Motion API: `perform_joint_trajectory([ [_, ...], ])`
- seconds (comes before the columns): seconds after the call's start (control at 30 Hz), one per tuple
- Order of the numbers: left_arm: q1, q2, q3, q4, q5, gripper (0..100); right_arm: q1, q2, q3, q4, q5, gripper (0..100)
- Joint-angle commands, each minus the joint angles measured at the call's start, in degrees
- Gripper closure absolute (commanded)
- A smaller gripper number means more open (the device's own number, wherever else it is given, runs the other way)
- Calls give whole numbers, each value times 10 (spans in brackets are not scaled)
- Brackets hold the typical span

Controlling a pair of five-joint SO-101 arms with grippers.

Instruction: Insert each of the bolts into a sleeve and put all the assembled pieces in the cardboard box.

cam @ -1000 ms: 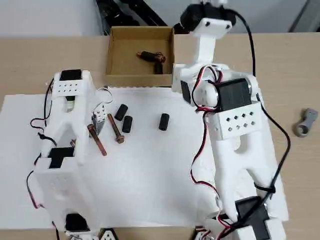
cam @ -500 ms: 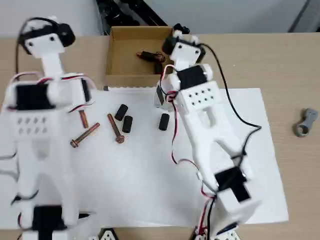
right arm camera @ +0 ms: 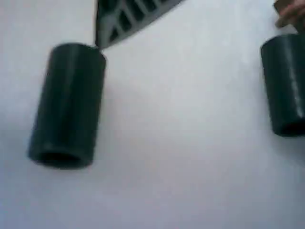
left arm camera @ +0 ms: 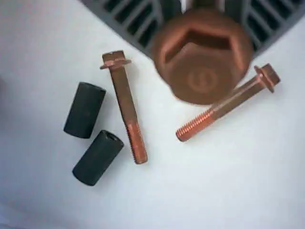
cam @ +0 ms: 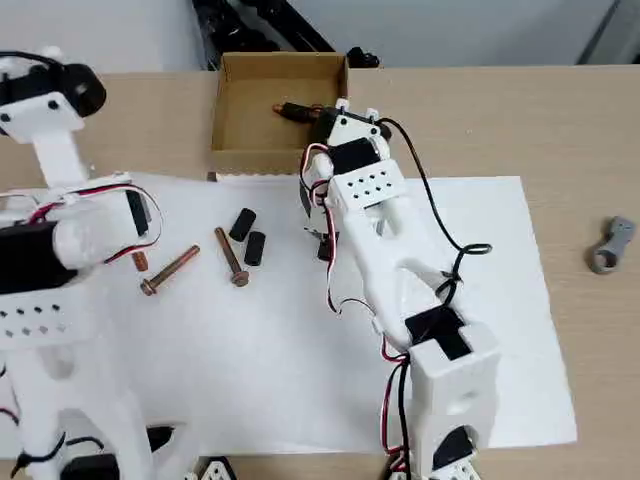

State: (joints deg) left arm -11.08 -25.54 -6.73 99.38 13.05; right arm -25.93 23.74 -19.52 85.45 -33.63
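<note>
Now that the left fingers [left arm camera: 138, 19] clamp a lifted bolt [left arm camera: 202, 57], the right arm [cam: 365, 200] has swung from the cardboard box [cam: 245, 120] over a sleeve [right arm camera: 66, 105], three o'clock of the sleeve pair [cam: 242, 224]; its grip I cannot tell. Insertion nears.

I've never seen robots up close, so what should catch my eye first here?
The left gripper grips a copper bolt, its head facing its wrist camera, over the white sheet. The right gripper hangs close to a black sleeve lying on the sheet, and the cardboard box at the table's back holds two assembled pieces.
</note>
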Motion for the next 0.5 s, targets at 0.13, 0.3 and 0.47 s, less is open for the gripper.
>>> perform_joint_trajectory([
  [0.13,-1,-25,-2,-7,-4,994,-2,37,-5,-24,-17,760],
  [0.3,-1,-25,-2,-6,-3,994,-12,67,-5,-35,-18,798],
  [0.47,0,-25,-2,-6,-3,994,-29,81,-5,-38,-17,800],
])
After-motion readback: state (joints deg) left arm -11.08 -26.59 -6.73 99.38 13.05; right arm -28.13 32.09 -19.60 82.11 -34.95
